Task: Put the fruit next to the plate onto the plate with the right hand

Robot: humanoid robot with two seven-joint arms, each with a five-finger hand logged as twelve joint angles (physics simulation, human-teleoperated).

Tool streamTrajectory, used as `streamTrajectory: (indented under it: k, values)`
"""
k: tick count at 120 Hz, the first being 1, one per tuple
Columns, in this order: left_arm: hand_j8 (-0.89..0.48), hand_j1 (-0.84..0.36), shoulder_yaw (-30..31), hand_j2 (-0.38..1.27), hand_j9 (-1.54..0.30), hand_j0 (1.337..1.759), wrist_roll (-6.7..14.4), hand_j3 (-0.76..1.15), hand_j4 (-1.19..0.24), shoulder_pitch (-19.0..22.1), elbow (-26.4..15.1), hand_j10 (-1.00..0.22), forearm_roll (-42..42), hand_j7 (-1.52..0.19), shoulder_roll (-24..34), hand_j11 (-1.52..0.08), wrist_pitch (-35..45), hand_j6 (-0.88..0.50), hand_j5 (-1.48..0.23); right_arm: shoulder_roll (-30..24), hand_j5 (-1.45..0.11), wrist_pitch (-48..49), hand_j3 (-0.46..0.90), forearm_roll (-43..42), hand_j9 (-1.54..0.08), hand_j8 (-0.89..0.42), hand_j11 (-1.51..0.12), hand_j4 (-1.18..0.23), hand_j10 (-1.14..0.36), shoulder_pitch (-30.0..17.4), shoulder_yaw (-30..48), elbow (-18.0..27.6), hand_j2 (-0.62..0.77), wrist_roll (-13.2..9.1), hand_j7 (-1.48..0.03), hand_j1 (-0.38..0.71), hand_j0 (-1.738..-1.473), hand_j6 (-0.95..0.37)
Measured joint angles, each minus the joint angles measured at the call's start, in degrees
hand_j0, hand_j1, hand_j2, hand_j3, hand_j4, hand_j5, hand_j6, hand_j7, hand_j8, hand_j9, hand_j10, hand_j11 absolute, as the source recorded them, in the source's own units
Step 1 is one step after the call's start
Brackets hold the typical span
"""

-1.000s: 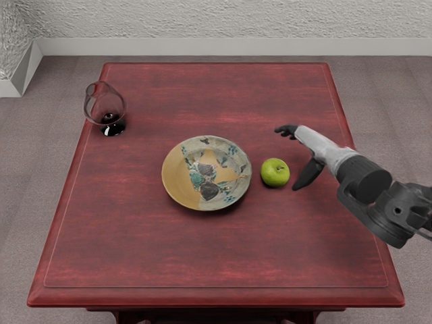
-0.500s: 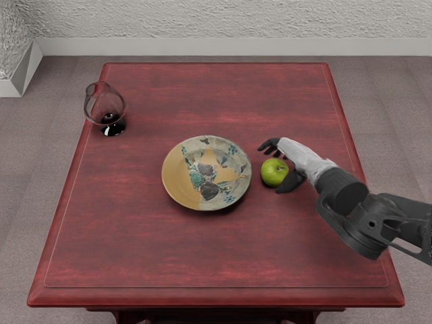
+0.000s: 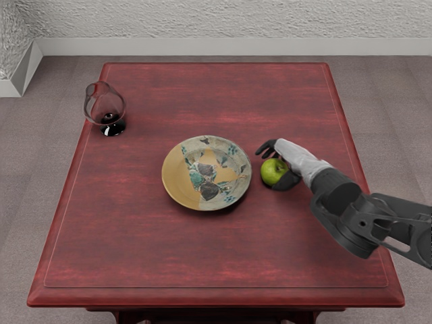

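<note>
Green apple (image 3: pixel 272 171) sits right of centre frame on the table (image 3: pixel 202 250), just beside the plate (image 3: pixel 173 162), not on it. Right hand (image 3: pixel 287 162) cups it, fingers curled round its sides. Likely light, firm and smooth (may roll), so grip across the widest part. No writing visible.

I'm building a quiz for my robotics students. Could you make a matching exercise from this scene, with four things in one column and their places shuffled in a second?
Things:
1. apple
2. plate
3. glass vessel
4. right hand

Places:
A. near the far left corner of the table
B. around the middle of the table
C. close at the apple's right side
D. on the table, just right of the plate

Pairs: 1-D, 2-B, 3-A, 4-C
</note>
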Motion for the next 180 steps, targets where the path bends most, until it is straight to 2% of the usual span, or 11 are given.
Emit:
streamTrajectory:
  k: [25, 53, 58, 69, 75, 88, 100, 129, 140, 162, 180]
  values:
    - [-0.23, 0.07, 0.0, 0.05, -0.3, 1.658, 0.0, 0.0, -0.23, 0.0, 0.0, -0.23, 0.0, -0.3, 0.0, -0.3, 0.0, -0.23, -0.3, 0.4, -0.64, 0.1, 0.0, -1.3, -0.64, -0.35, -0.64, -0.46, -0.46, -0.4, 0.0, -0.7, -0.1, 0.0, -0.62, 0.16, -1.653, -0.47]
    - [-0.23, 0.07, 0.0, 0.05, -0.3, 1.658, 0.0, 0.0, -0.23, 0.1, 0.0, -0.23, 0.0, -0.3, 0.0, -0.3, 0.0, -0.23, -0.3, 0.4, -0.81, 0.2, 0.0, -1.6, -0.82, -0.27, -0.8, -0.55, -0.4, -0.5, 0.0, -1.1, -0.07, 0.0, -0.76, 0.19, -1.644, -0.41]
    - [-0.23, 0.07, 0.0, 0.05, -0.3, 1.658, 0.0, 0.0, -0.23, 0.1, 0.0, -0.23, 0.0, -0.3, 0.0, -0.3, 0.0, -0.23, -0.3, 0.4, -0.83, 0.2, 0.0, -1.7, -0.84, -0.28, -0.83, -0.58, -0.41, -0.5, 0.0, -1.2, 0.0, 0.0, -0.79, 0.2, -1.644, -0.41]
    - [-0.23, 0.07, 0.0, 0.05, -0.3, 1.658, 0.0, 0.0, -0.23, 0.0, 0.0, -0.23, 0.0, -0.3, 0.0, -0.3, 0.0, -0.23, -0.3, 0.4, -0.91, 0.2, 0.0, -1.6, -0.93, -0.25, -0.92, -0.65, -0.39, -0.6, 0.0, -1.4, 0.01, 0.0, -0.87, 0.2, -1.642, -0.42]
    - [-0.23, 0.07, 0.0, 0.05, -0.3, 1.658, 0.0, 0.0, -0.23, 0.0, 0.0, -0.23, 0.0, -0.3, 0.0, -0.3, 0.0, -0.23, -0.3, 0.4, -0.94, 0.2, 0.0, -1.6, -0.96, -0.25, -0.96, -0.7, -0.4, -0.6, 0.1, -1.4, 0.1, 0.0, -0.92, 0.23, -1.642, -0.42]
    - [-0.23, 0.07, 0.0, 0.05, -0.3, 1.658, 0.0, 0.0, -0.23, 0.0, 0.0, -0.23, 0.0, -0.3, 0.0, -0.3, 0.0, -0.23, -0.3, 0.3, -1.0, 0.6, 0.0, -0.7, -1.02, -0.3, -1.03, -0.76, -0.41, -0.2, 0.3, -1.5, 0.17, -0.2, -0.99, 0.19, -1.642, -0.48]
    - [-0.23, 0.07, 0.0, 0.05, -0.3, 1.658, 0.0, 0.0, -0.23, 0.0, 0.0, -0.23, 0.0, -0.3, 0.0, -0.3, 0.0, -0.23, -0.3, 0.2, -1.05, 1.7, 0.0, 2.7, -1.06, -0.36, -1.06, -0.79, -0.43, 2.1, 0.6, -1.4, 0.3, -0.2, -1.03, 0.19, -1.645, -0.56]
    - [-0.23, 0.07, 0.0, 0.05, -0.3, 1.658, 0.0, 0.0, -0.23, 0.0, 0.0, -0.23, 0.0, -0.3, 0.0, -0.3, 0.0, -0.23, -0.3, 0.1, -1.13, 5.6, 0.0, 12.4, -1.11, -0.36, -1.1, -0.8, -0.44, 9.1, 0.7, -1.4, 0.29, -0.2, -1.07, 0.16, -1.648, -0.58]
    - [-0.23, 0.07, 0.0, 0.05, -0.3, 1.658, 0.0, 0.0, -0.23, 0.0, 0.0, -0.23, 0.0, -0.3, 0.0, -0.3, 0.0, -0.23, -0.3, -0.1, -1.13, 7.4, 0.0, 16.6, -1.11, -0.38, -1.09, -0.81, -0.42, 12.4, 0.7, -1.4, 0.41, -0.2, -1.08, 0.19, -1.649, -0.61]
    - [-0.23, 0.07, 0.0, 0.05, -0.3, 1.658, 0.0, 0.0, -0.23, 0.0, 0.0, -0.23, 0.0, -0.3, 0.0, -0.3, 0.0, -0.23, -0.3, -1.9, -1.13, 10.8, 0.0, 22.8, -1.11, -0.38, -1.08, -0.81, -0.43, 18.0, 0.8, -1.3, 0.47, -0.1, -1.09, 0.21, -1.651, -0.62]
    - [-0.23, 0.07, 0.0, 0.05, -0.3, 1.658, 0.0, 0.0, -0.23, 0.1, 0.0, -0.23, 0.0, -0.3, 0.0, -0.3, 0.0, -0.23, -0.3, -1.8, -1.13, 12.9, 0.0, 25.7, -1.11, -0.41, -1.09, -0.82, -0.45, 20.4, 0.8, -1.0, 0.42, -0.1, -1.09, 0.17, -1.653, -0.65]
